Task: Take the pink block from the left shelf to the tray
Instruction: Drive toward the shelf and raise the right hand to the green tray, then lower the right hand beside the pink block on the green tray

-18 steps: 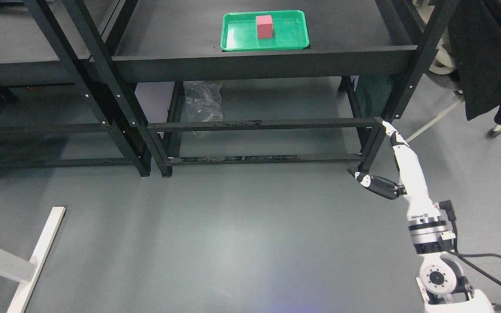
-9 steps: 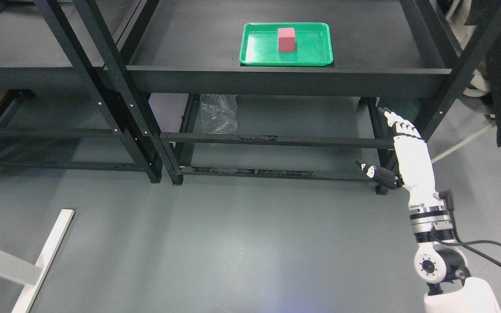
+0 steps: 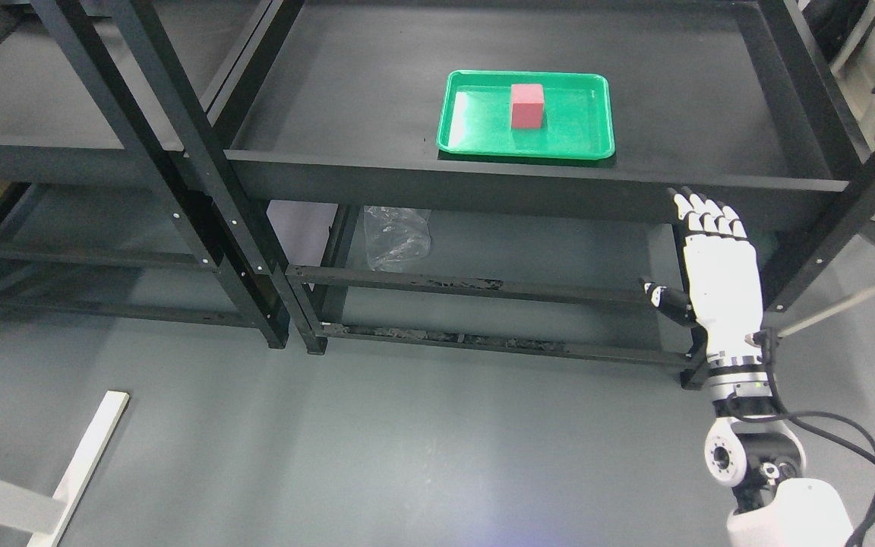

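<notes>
1. Fingers point(image 3: 703, 220) of right hand point(image 3: 715, 266), extended and empty, now raised at frame right.
2. Pink block point(image 3: 527, 105) rests inside green tray point(image 3: 585, 140), upper centre; whole view shifted, camera moved.
3. Block appears untouched.

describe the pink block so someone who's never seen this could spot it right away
Find the black shelf spanning the upper middle. On it lies a green tray. The pink block stands in the tray, the only thing in it.
</notes>
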